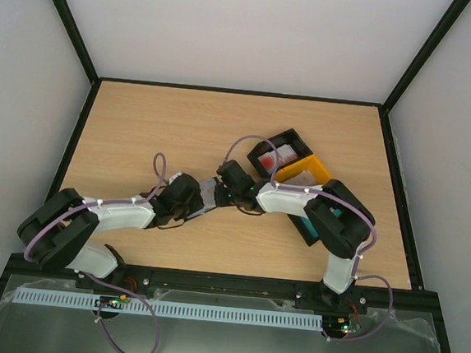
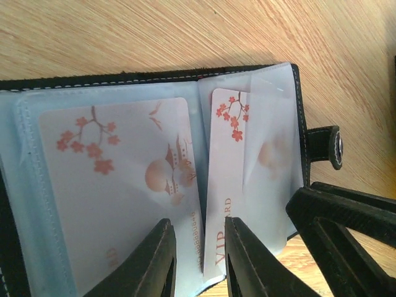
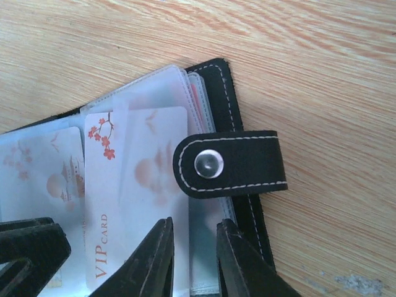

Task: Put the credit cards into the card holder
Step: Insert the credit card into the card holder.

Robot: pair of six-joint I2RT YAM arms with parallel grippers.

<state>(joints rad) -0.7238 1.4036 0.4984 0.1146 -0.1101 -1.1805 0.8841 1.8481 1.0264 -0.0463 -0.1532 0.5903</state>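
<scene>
Credit card [image 3: 105, 204], "VIP CARD" lettering

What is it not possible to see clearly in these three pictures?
1. Top view: the left gripper and right gripper cover most of the card holder.
2. Left wrist view: the lower end of the VIP card is partly hidden by the gripper finger; whether either gripper pinches it is unclear.
3. Top view: the credit cards in the black bin are too small to count.
4. Top view: the right arm hides most of a teal thing.
</scene>
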